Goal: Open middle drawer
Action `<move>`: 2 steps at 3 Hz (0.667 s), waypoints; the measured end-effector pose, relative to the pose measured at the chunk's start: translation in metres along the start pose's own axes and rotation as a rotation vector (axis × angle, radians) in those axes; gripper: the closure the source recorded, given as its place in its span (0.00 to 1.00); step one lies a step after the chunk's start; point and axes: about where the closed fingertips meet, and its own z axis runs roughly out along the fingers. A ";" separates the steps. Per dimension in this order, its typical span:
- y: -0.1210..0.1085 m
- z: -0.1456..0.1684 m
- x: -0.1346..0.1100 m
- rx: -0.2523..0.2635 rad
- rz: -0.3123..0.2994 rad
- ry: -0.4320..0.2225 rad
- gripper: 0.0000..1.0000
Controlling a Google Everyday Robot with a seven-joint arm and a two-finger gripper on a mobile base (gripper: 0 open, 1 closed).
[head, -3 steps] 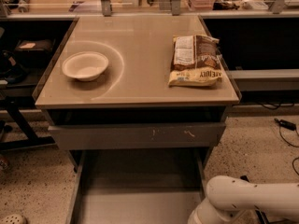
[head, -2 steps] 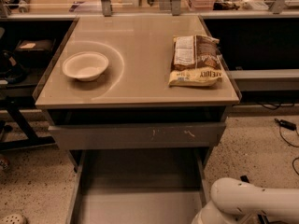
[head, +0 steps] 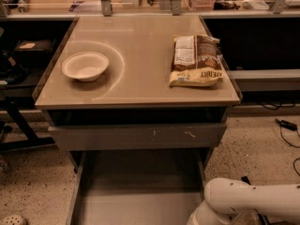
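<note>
Arm barely shifted; middle drawer open beside it; hand out of frame

The floor was pale and speckled. A bench with a smooth tan top stood in the middle, under warm and rather dim light. Behind it rose two metal posts. Dark shelves stood at the left side, and black cables lay on the floor at the right.

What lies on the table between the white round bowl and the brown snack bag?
Nothing: only bare beige tabletop shows between the white round bowl and the brown snack bag in the camera view. The claw is out of view.
</note>
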 end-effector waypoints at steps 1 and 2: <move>0.003 0.010 0.016 -0.011 0.010 0.021 0.00; 0.010 0.012 0.027 -0.025 0.020 0.030 0.00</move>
